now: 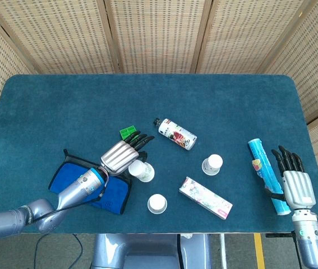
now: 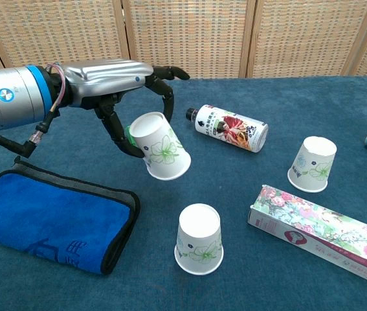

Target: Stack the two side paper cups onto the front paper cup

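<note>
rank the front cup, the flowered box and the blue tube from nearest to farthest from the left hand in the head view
Measured from the left hand:
1. front cup, just below and right of the hand, near the table's front edge.
2. flowered box, right of that cup.
3. blue tube, far right, beside the right hand.

We see a matt blue felt-like tabletop [image 2: 312, 103], matt paper cups [image 2: 199, 241], a soft blue cloth [image 2: 41, 217], a glossy bottle [image 2: 230, 127], and the left robot hand [image 2: 122, 81] in smooth brushed metal.
</note>
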Robot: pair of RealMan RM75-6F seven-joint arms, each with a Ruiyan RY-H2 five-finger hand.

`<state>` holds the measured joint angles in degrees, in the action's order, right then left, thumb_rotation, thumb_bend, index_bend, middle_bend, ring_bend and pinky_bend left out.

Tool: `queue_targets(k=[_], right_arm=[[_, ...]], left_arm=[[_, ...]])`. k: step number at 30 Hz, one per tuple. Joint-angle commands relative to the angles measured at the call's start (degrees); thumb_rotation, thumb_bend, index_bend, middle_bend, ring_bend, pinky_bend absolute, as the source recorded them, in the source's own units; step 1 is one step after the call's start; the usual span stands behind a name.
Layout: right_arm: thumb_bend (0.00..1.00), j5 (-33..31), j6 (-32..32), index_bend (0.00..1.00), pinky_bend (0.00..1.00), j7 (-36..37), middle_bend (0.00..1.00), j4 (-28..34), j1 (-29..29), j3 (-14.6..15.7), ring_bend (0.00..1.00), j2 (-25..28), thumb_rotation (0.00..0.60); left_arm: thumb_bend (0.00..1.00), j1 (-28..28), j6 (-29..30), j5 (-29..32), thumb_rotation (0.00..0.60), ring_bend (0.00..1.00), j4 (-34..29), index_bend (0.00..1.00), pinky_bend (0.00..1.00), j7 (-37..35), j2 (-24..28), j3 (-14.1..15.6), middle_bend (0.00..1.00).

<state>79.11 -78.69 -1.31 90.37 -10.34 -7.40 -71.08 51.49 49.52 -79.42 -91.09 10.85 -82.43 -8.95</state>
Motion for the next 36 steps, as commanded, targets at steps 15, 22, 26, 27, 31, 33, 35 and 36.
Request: queue_targets(k=[15, 22, 26, 27, 31, 33, 35, 36], right_arm=[[0.06, -0.3, -0.3, 0.04, 0.0, 1.7, 0.0, -0.2, 0.2, -0.4, 0.0, 0.5, 0.6], [0.06, 0.1, -0.6, 0.04, 0.0, 1.5, 0.0, 0.2, 0.3, -0.2, 0.0, 0.6, 0.6], [0.06, 0.4, -1.0, 0.04, 0.0, 1.4, 0.0, 0.6, 0.4, -0.1, 0.0, 0.7, 0.6], [0.06, 0.5, -1.0, 0.04, 0.0, 1.4, 0.0, 0.7, 0.5, -0.1, 0.0, 0.7, 0.6], [0.06, 0.5, -1.2, 0.04, 0.0, 1.7, 0.0, 0.7, 0.6, -0.1, 0.0, 0.9, 0.6], [0.06, 0.4, -1.1, 0.04, 0.0, 1.8, 0.0, 0.6, 0.6, -0.1, 0.0, 0.9, 0.6], [0.06, 0.3, -1.0, 0.04, 0.0, 1.9, 0.0, 0.5, 0.5, -0.2, 0.0, 0.9, 0.6], [0.06, 0.2, -0.9, 0.04, 0.0, 2.0, 0.0, 0.5, 0.5, -0.3, 0.0, 0.9, 0.6]], left_arm=[[0.13, 2.7, -2.3, -0.9, 0.6, 0.0, -8.4, 0.49, 0.0, 0.2, 0.2, 0.6, 0.0], [0.13, 2.8, -3.2, 0.2, 0.6, 0.0, -11.0, 0.49, 0.0, 2.8, 2.9, 1.6, 0.0], [0.13, 2.8, -3.1, 1.1, 0.6, 0.0, -11.2, 0.48, 0.0, 4.0, 2.7, 1.9, 0.0], [0.13, 2.9, -3.1, 1.3, 0.6, 0.0, -11.1, 0.48, 0.0, 4.4, 2.5, 1.9, 0.0], [0.13, 3.1, -3.5, 2.0, 0.6, 0.0, -10.7, 0.48, 0.0, 5.4, 1.4, 2.4, 0.0], [0.13, 3.2, -3.5, 1.9, 0.6, 0.0, -10.6, 0.48, 0.0, 5.7, 0.9, 2.6, 0.0], [0.13, 3.3, -3.4, 1.9, 0.6, 0.0, -10.6, 0.48, 0.0, 5.8, 0.6, 2.7, 0.0], [0.13, 3.3, -3.5, 1.9, 0.6, 0.0, -10.7, 0.48, 0.0, 5.8, 0.5, 2.8, 0.0]])
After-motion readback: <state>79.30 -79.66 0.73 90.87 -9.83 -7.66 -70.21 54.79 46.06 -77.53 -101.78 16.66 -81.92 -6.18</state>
